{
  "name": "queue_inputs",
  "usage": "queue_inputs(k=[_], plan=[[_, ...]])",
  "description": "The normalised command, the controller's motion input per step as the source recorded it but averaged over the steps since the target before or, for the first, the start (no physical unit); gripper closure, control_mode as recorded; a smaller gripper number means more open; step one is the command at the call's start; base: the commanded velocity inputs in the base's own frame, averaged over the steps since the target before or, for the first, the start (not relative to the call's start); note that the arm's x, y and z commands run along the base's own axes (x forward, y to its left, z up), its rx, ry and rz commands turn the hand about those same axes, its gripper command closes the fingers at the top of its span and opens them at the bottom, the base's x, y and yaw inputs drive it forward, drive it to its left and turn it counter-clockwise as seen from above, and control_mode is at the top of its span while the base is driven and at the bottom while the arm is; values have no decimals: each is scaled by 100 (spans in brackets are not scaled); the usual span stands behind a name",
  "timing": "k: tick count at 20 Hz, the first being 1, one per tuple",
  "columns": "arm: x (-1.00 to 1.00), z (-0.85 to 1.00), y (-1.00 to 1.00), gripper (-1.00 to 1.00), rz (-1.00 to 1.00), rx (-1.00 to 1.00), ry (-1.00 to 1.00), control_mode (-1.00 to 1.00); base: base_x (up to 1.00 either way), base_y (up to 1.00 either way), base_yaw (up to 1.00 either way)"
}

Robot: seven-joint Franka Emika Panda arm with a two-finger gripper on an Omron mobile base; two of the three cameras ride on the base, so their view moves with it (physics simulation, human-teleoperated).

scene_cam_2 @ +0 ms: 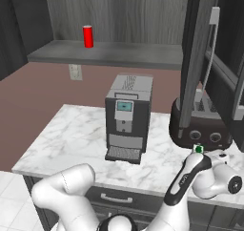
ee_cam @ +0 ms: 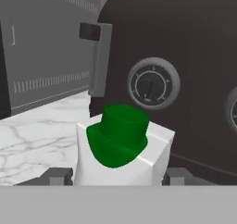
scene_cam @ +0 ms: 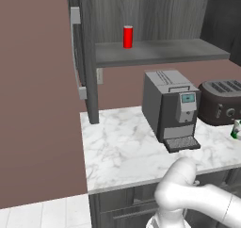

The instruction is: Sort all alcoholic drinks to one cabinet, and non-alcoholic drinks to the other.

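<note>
The green-capped bottle stands upright on the marble surface, cap up and long axis vertical, just in front of the dark toaster and to the right of the coffee machine. In the hand view I see it dead centre between my two finger tips, one on each side of its white shoulders, so the gripper sits low and level around the body, below the cap. I judge that is the sensible place to take it: the flat white sides give the pads something to bear on, while the cap is narrow and rounded. The jaws stand narrowed about the bottle, but I cannot tell whether the pads are pressing on it. From the right base view my arm reaches low across the front edge of the surface toward the toaster, with the green cap peeking just above the wrist. The red can stands upright on the shelf of the open cabinet above, which I take as the non-alcoholic side, so this bottle belongs beside it.
</note>
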Motion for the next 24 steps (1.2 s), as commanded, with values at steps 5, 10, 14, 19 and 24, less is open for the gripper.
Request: queue_inputs(k=[5,10,14,19,24], plan=[[-44,45,0,100,-8,0,1,-100,0,0,0],[-80,59,2,100,-10,0,8,-100,0,0,0],[-77,43,33,100,-7,-1,12,-100,0,0,0],[-82,25,46,100,-4,-1,10,-100,0,0,0],[-88,28,48,100,-7,0,5,-100,0,0,0]])
